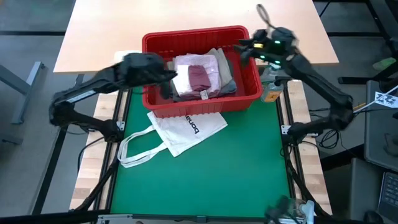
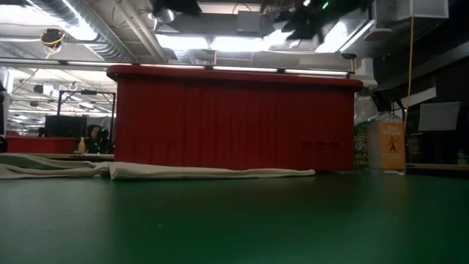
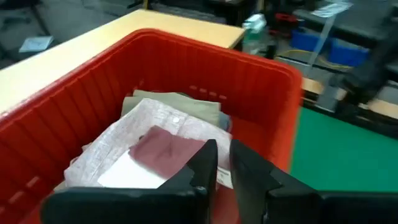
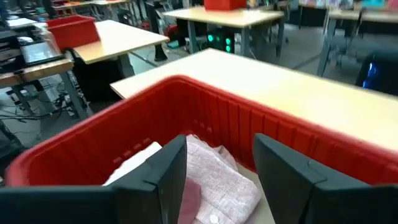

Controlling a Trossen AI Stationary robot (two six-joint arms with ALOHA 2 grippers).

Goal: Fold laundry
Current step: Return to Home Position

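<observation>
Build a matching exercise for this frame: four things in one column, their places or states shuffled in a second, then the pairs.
Things
1. maroon piece
2. tote
3. bottle
4. right tool

Places or states
A. flat on the green mat, on the robot's side of the basket
B. open, above the basket's right end
C. on top of the stack inside the basket
D. standing just outside the basket's right end

Pairs: 1-C, 2-A, 3-D, 4-B

The left tool hovers over the basket's left part.
</observation>
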